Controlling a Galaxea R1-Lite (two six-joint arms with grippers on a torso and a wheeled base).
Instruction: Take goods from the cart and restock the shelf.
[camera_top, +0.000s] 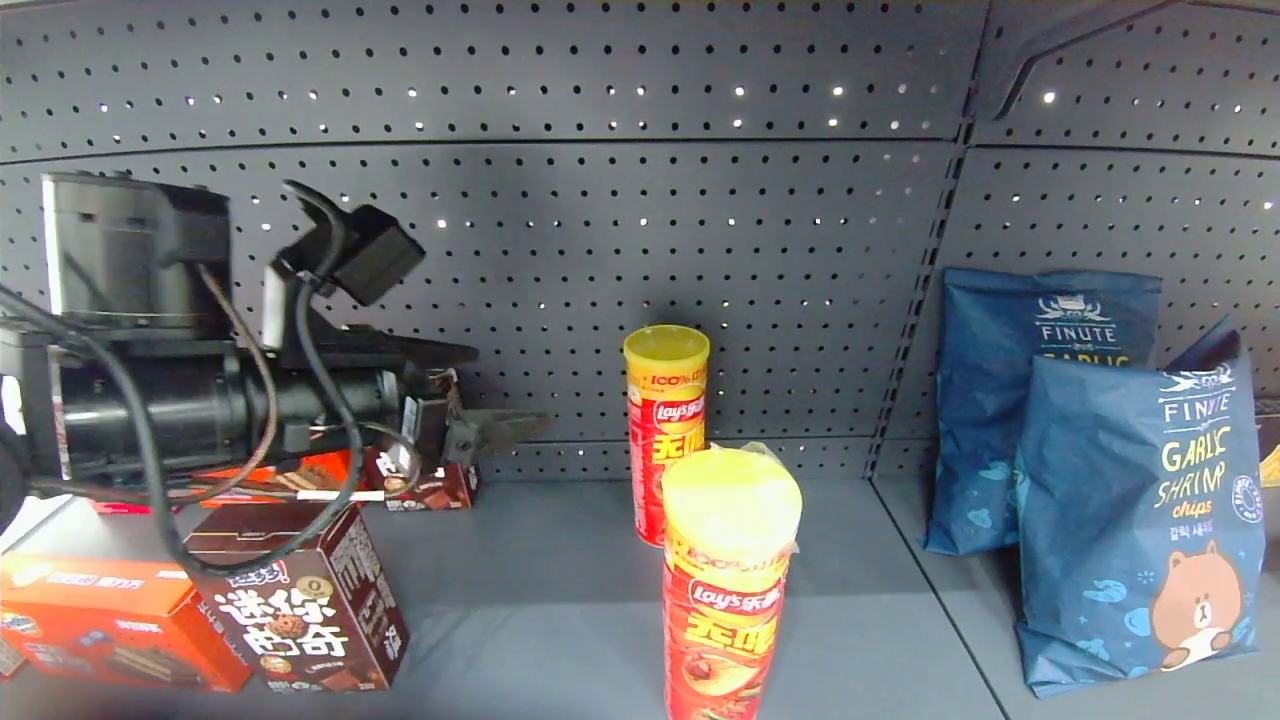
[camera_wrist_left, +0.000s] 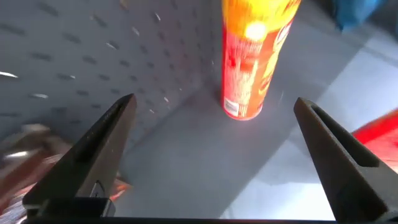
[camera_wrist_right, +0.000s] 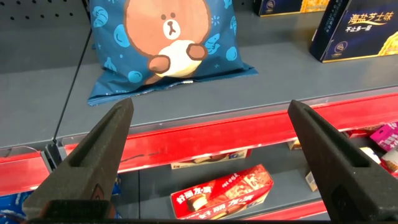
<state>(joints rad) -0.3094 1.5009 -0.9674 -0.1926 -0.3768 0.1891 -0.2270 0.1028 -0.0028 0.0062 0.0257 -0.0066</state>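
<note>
Brown cardboard box (camera_top: 300, 610) sits on the shelf (camera_top: 540, 580), below and behind my left gripper (camera_wrist_left: 214, 101), whose jaws are spread wide and hold nothing. Straight ahead of those jaws, and apart from them, a red chip can (camera_wrist_left: 249, 68) stands upright with its long axis vertical. I judge the left arm nearer to it. My right gripper (camera_wrist_right: 209, 104), jaws equally wide and empty, faces a blue bear-print bag (camera_wrist_right: 165, 46) lying well beyond its tips.

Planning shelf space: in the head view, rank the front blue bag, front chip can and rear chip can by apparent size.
1. front blue bag
2. front chip can
3. rear chip can
The cans seem alike; nearness likely enlarges the front one.
</note>
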